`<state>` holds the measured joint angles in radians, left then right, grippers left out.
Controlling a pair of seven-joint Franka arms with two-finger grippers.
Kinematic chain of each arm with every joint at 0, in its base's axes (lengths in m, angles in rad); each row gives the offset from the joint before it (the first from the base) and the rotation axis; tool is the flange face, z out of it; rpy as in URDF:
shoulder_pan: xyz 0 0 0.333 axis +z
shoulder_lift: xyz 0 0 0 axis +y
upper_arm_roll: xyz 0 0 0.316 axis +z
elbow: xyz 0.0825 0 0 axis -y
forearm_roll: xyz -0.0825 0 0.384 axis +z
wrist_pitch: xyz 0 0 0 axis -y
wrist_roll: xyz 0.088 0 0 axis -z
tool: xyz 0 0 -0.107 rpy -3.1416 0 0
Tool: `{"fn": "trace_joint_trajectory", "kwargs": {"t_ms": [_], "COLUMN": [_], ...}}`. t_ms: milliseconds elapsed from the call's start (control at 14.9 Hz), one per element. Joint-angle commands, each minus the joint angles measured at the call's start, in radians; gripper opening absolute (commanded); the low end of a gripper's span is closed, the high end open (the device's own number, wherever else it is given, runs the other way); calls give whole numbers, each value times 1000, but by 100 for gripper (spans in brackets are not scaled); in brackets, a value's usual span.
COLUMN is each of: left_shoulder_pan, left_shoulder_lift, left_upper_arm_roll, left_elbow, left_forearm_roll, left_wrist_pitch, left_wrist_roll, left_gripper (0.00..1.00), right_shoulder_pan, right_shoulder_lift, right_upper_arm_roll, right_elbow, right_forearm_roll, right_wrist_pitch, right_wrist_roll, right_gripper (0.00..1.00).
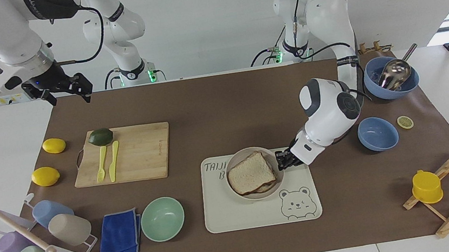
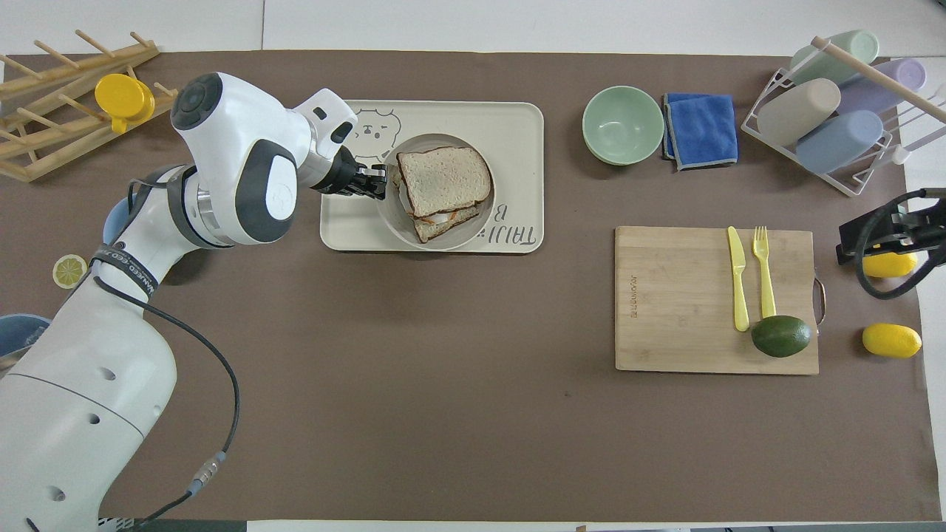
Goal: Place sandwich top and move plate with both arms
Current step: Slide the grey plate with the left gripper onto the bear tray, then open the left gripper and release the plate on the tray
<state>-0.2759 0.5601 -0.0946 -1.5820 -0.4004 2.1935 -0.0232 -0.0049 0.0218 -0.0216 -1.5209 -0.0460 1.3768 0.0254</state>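
Facing view: left claw [image 1: 281,161] clamped on plate [image 1: 238,192] rim.

"TAIJI" and a "B", printed on the cream tray [image 1: 237,218]

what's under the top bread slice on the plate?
Under the sandwich top a lower slice's crust edge and an orange-white filling sliver show, on the plate. The filling's middle is covered.

Seen from the robots' end, twelve o'clock pointing away: the pale speckled bread slice [image 2: 446,179] lies topmost in the round beige-grey plate [image 2: 393,224], on the cream rectangular tray [image 2: 510,125]. The mint-green bowl [image 2: 622,124] stands at the tray's three o'clock.
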Motion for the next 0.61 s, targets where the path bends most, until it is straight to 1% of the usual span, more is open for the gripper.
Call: {"fn": "trace_joint_trajectory", "kwargs": {"t_ms": [0, 336, 403, 471, 538], "left_shoulder_pan": [-11, -11, -11, -12, -9], "left_shoulder_lift": [-8, -8, -6, -6, -6], "left_upper_arm_roll": [9, 9, 9, 9, 9], "left_elbow": [-21, -21, -19, -19, -13], "left_forearm_roll": [-28, -29, -28, -29, -28], "left_wrist_pitch": [43, 48, 49, 52, 46], "left_wrist_roll": [25, 25, 25, 23, 23], "left_gripper": [0, 0, 44, 99, 100], "right_shoulder_pan": [-7, -7, -7, -7, -7], "right_shoulder_lift": [-8, -8, -8, -8, -8], "right_upper_arm_roll": [3, 5, 5, 5, 5], "right_elbow": [-2, -2, -2, -2, -2], "right_forearm_roll": [15, 15, 15, 17, 17], "right_wrist_pitch": [7, 7, 7, 7, 7], "right_wrist_roll": [-28, -28, -28, -28, -28], "right_gripper": [100, 100, 100, 100, 100]}}
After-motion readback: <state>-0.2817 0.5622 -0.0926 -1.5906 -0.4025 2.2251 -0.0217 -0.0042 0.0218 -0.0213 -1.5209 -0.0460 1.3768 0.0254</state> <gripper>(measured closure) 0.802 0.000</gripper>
